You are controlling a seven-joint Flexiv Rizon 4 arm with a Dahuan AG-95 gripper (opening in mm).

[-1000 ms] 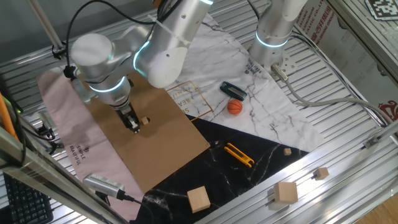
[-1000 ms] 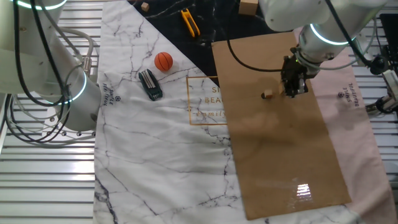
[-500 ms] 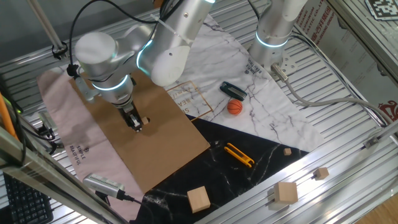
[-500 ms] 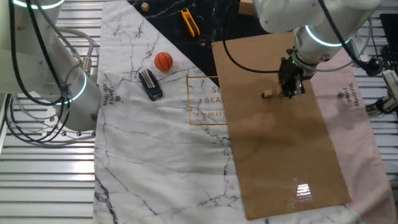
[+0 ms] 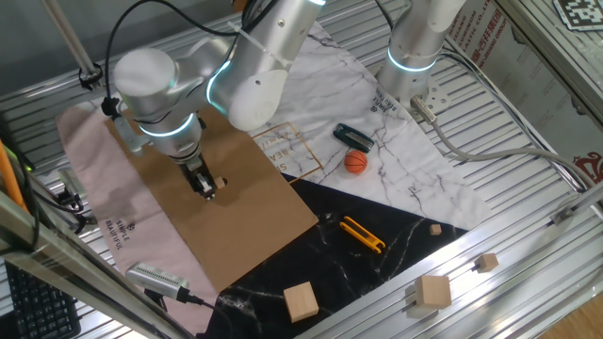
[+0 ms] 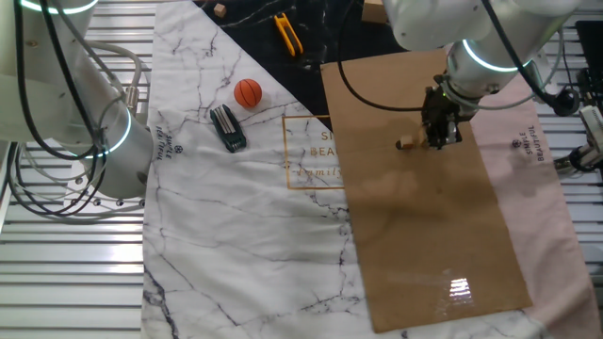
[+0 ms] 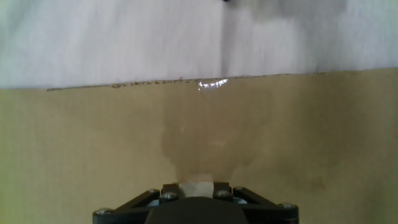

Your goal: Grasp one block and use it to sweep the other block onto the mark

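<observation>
My end effector (image 6: 442, 137) is down on the brown cardboard (image 6: 424, 245), fingers drawn in narrow around one block (image 7: 196, 187); the hand view shows a pale tan cube pinched between the fingertips right at the bottom edge of the frame. I read that as a firm hold, though only its top face shows.

The other block (image 6: 405, 144) sits on the cardboard just beside the fingers, at about 9 o'clock from them in the other fixed view. In one fixed view the end effector (image 5: 204, 185) hides most of it, and I can only make out a tan speck at the fingertips' 3 o'clock side.

I can find the mark: a small dark dot shows on the cardboard just beside the free block, on the side away from the fingers.

So the grasp looks done and the sweep is the step in hand. My next move calls for keeping the held cube low against the cardboard and pushing squarely through the free cube's centre, since an off-centre push could let it slip aside.
</observation>
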